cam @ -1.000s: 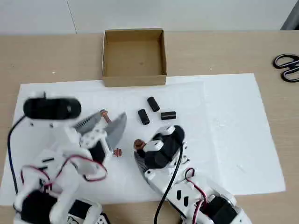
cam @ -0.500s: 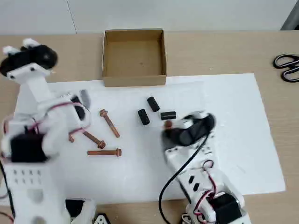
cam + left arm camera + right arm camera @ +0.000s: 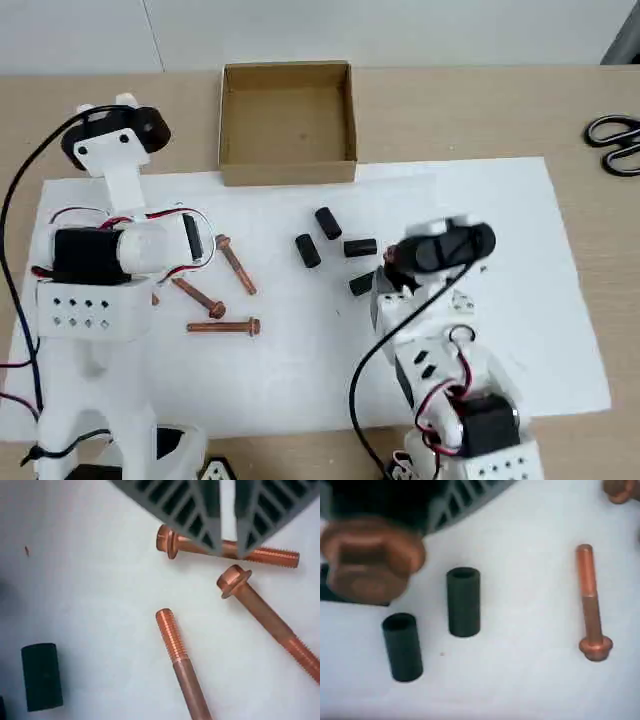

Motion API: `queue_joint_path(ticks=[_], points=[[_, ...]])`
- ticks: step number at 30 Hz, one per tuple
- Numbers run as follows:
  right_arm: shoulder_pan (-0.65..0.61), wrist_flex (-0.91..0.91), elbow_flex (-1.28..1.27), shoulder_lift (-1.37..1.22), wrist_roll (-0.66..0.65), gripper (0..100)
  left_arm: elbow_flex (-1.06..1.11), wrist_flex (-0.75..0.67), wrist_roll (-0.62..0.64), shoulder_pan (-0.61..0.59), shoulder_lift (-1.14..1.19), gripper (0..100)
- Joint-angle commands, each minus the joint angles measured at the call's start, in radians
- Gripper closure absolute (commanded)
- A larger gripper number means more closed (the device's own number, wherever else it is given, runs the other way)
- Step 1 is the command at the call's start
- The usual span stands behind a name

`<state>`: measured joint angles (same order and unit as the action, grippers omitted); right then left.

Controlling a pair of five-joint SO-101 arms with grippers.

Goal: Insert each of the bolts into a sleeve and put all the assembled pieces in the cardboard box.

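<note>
Bolts [image 3: 223, 326], four of them, lie loose on the white sheet [image 3: 500, 330] on the counter [image 3: 480, 110], close together beside the left arm. The left fingers [image 3: 190, 505], parted by a narrow gap, hang just above the shaft of one bolt. The right fingers [image 3: 465, 500] pinch a fifth bolt [image 3: 370, 562] near its head, above the black sleeves [image 3: 464, 601] lying mid-sheet. The cardboard box [image 3: 288, 172] stands at the sheet's far edge, and scissors [image 3: 612, 140] lie far off to the right.

Near bolt [image 3: 370, 562] blurred, sleeve [image 3: 361, 285] half hidden
</note>
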<state>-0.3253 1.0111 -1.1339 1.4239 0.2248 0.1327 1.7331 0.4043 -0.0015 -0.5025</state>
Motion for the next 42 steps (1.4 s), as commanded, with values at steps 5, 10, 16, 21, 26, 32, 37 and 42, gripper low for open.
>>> queue_joint_path(ticks=[5,10,16,21,26,32,37,42], points=[[0.008,0.05,0.471,-0.504,0.063,99.5,-0.027,0.017,0.026,0.035,-0.074,99],[0.008,0.047,0.726,-0.779,0.037,99.5,0.038,0.014,0.028,0.054,-0.123,99],[0.007,0.047,0.991,-1.059,0.029,99.5,0.117,0.012,0.028,0.048,-0.183,99],[0.007,-0.039,1.169,-1.271,0.026,99.5,0.173,0.012,0.028,0.052,-0.236,99],[0.005,-0.171,1.313,-1.484,0.026,99.5,0.2,0.012,0.028,0.049,-0.305,99],[0.005,-0.286,1.502,-1.721,0.026,99.5,0.248,0.012,0.028,0.049,-0.35,99],[0.005,-0.357,1.669,-1.928,0.025,99.5,0.28,0.012,0.028,0.051,-0.377,99],[0.005,-0.427,1.809,-2.13,0.025,99.5,0.28,0.012,0.028,0.044,-0.4,99]])
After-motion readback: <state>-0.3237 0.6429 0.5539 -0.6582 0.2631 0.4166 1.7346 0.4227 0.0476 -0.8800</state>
